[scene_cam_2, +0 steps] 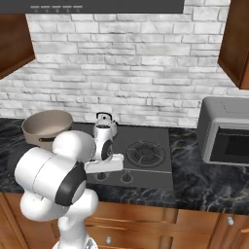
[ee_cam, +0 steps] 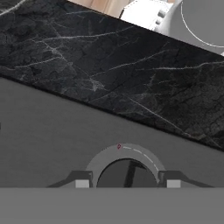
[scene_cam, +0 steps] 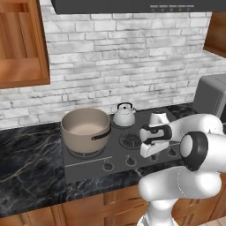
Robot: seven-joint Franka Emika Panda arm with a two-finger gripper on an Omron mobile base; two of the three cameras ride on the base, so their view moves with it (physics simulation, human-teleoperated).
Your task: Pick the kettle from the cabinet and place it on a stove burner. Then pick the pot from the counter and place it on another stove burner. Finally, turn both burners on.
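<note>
A white brick wall backs the black marble counter, and set into it is the dark grey cooktop, where you already have the pot on the front-left burner and the kettle on a burner behind it, near the wall. That leaves, by my reading, the last step: turning the burners on. Your gripper sits low over the front row of controls, and the hand view shows one round knob between the two fingertips, the jaws half closed and seemingly gripping it, though you cannot confirm contact on either side. The next move calls for a steady twist about the knob's own axis without slipping off, then the same on the second knob. The base views give you pot, kettle and the free burner but hide the jaws behind the arm; the hand view gives you the knob and a strip of counter.
</note>
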